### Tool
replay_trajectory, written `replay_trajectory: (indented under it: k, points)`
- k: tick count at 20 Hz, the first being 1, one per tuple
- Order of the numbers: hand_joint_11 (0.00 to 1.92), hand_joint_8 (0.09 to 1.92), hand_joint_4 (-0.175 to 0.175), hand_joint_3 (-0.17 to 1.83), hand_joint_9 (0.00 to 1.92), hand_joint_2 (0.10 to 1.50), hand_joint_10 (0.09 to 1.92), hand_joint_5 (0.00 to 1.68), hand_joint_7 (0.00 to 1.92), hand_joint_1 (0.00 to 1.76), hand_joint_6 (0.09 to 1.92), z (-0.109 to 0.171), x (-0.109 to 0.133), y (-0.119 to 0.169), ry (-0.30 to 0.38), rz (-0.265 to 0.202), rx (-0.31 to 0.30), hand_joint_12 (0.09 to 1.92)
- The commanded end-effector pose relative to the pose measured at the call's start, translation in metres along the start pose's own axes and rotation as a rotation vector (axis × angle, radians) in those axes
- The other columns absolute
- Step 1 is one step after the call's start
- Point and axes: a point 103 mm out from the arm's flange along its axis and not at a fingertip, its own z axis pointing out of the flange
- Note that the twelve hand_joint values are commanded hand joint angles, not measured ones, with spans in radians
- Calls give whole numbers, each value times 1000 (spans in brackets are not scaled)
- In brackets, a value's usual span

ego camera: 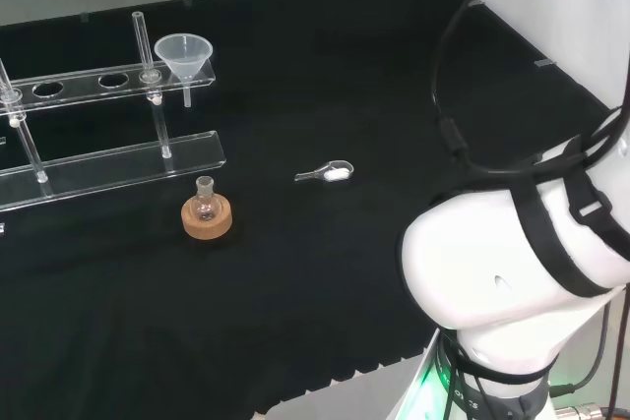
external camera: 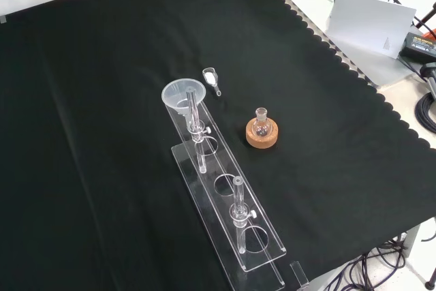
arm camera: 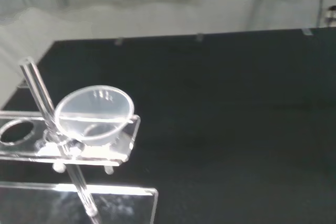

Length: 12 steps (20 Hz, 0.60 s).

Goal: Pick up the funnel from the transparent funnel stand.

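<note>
Clear plastic, by the look of it: the funnel sits in the end hole of the transparent funnel stand, bowl above the upper shelf, stem hanging through below it. In the head view it is at the right end of the upper shelf; in the front view it is at the far end of the rack, nearest the small scoop lying on the black cloth. An upright rod of the stand rises just beside the bowl, nearly touching its rim as I see it from the wrist view.

A small round flask on a cork ring stands well apart from the funnel, in front of the rack in the head view.

The hand: I cannot tell its state. I see the arm's white links at the right of the head view, nothing of the fingers.

My judgement on handling: the funnel looks light, thin-walled and smooth, so likely slippery and easy to tip. It rests loose in the hole, not clamped as far as I can see. I would take it by the rim of the bowl, on the side away from the rod, and lift straight up so the stem clears the shelf. Risk: knocking the rod or dragging the whole stand.
</note>
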Motion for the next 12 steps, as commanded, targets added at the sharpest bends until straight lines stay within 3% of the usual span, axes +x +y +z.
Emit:
replay_trajectory:
  k: [1, 4, 8, 12]
  points:
    - [0, 87, 59, 117, 0, 601, 87, 0, 0, 216, 87, 20, -13, 25, 53, -85, -15, 87]
    - [0, 87, 55, 114, 0, 603, 87, 0, 0, 222, 87, 30, -38, 32, 34, -155, 10, 87]
    - [0, 87, 52, 112, 0, 608, 87, 0, 0, 231, 87, 42, -18, 44, 3, -180, 31, 87]
    - [0, 87, 49, 110, 0, 612, 87, 0, 0, 240, 87, 55, 8, 56, -18, -175, 53, 87]
